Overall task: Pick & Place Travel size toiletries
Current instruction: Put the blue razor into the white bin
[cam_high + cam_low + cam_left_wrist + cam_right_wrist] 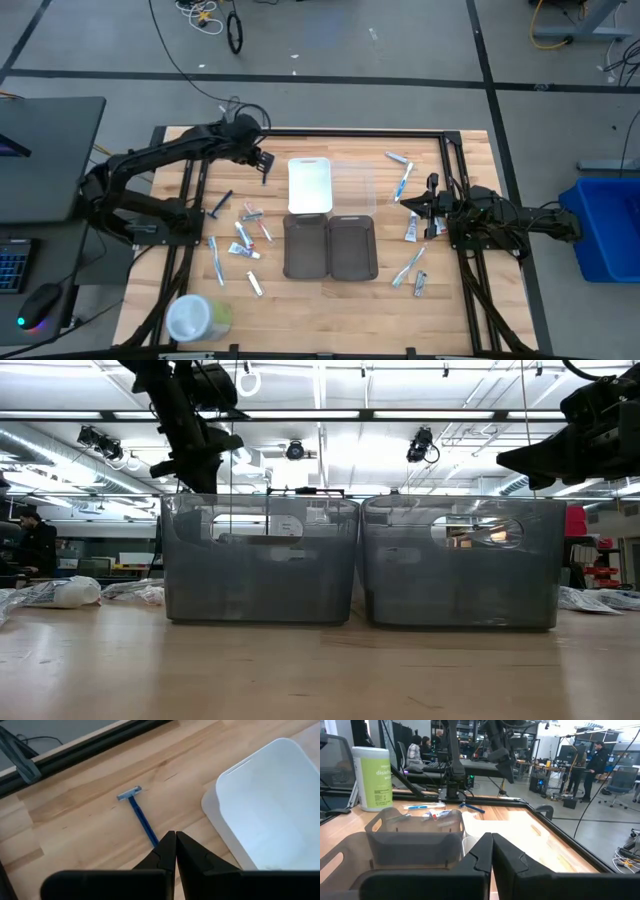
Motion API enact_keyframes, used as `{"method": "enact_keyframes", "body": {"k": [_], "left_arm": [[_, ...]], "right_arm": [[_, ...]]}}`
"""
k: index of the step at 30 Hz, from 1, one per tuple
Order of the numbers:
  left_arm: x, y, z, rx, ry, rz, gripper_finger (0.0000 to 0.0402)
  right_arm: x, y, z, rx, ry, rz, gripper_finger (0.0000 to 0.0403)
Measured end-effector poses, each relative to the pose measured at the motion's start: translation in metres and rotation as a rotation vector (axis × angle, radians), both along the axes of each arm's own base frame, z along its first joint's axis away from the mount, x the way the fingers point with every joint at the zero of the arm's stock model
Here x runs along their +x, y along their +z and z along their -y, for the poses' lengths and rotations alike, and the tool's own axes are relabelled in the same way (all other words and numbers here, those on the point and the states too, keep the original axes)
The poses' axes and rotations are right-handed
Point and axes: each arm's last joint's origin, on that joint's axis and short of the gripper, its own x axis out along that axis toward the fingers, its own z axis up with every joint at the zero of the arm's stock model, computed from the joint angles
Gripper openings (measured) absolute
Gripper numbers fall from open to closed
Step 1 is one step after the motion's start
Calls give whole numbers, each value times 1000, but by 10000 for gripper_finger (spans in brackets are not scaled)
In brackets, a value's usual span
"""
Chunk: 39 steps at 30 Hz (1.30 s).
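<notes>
My left gripper (pixel 262 160) hangs over the table's far part, just left of the white tray (pixel 309 185), shut and empty above a slim blue razor (pixel 137 815). More small items lie flat on the left side: white tubes (pixel 245 232), a light-blue toothbrush (pixel 216 257) and another razor (pixel 222 205). On the right lie a toothbrush (pixel 403 181), tubes (pixel 411 229) and further pieces (pixel 412 266). My right gripper (pixel 415 205) hovers shut among those, above the table, holding nothing. My left gripper holds nothing between the two shut fingers, coming from above. The razor is below the fingertips, with its head (pixel 129 794) farthest from them. It lies on the table.
Two grey trays (pixel 305 245) (pixel 352 245) stand side by side at mid-table, with the white tray and a clear tray (pixel 352 185) behind them. A round white-and-green container (pixel 195 318) stands at the near left corner. A black frame (pixel 350 133) rims the far edge. People stand in the room beyond.
</notes>
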Motion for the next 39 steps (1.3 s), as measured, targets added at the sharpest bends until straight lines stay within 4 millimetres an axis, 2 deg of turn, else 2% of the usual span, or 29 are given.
{"method": "enact_keyframes", "body": {"k": [4,12,18,23,30,39], "left_arm": [[3,-6,-3,1,19,-24,16],[9,-24,-15,-41,184,-62,16],[12,-38,-24,-75,208,-104,17],[12,-39,-27,-66,219,-100,33],[14,-40,-28,-82,223,-83,83],[24,-64,-35,-171,198,-120,192]], "right_arm": [[0,0,0,0,0,0,13],[0,0,0,0,0,0,13],[0,0,0,0,0,0,13],[0,0,0,0,0,0,14],[0,0,0,0,0,0,14],[0,0,0,0,0,0,13]]}}
